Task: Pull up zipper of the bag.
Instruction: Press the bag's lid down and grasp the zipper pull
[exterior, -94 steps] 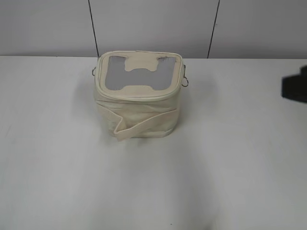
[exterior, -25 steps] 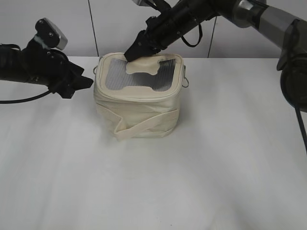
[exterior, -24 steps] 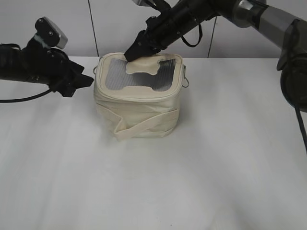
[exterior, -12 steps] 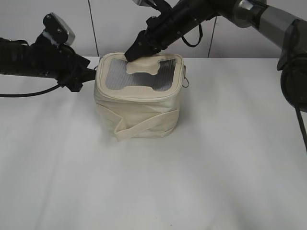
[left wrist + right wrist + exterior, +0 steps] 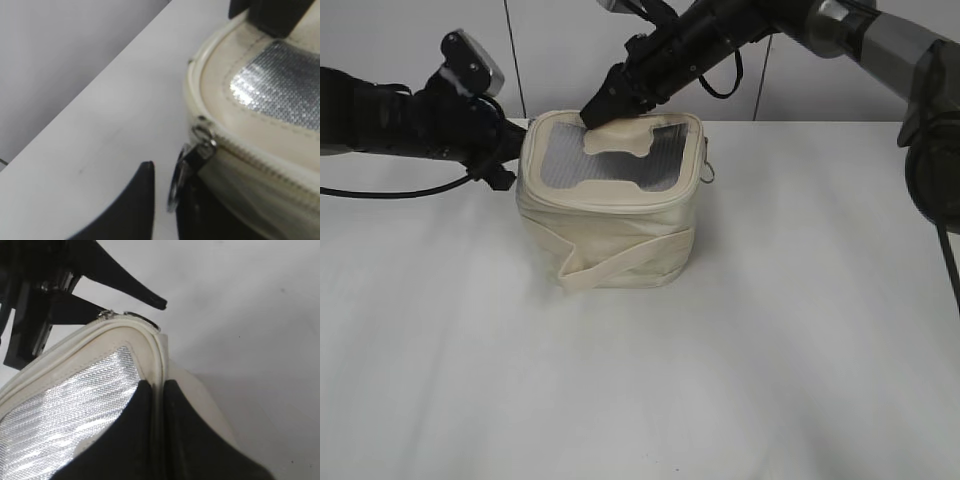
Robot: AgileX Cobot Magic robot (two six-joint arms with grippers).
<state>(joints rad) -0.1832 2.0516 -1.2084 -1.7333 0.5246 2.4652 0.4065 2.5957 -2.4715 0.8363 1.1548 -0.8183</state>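
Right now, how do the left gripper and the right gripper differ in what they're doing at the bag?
The left gripper is open at the bag's side, its fingers either side of the metal ring by the zipper pull; the right gripper is pinched shut on the lid's rim. The left reaches in level, the right slants down from above. Both have black fingers.

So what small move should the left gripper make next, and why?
Probably close the left gripper on the zipper pull ring: the ring hangs between its open fingers, while the right gripper pinches the bag rim, steadying it.
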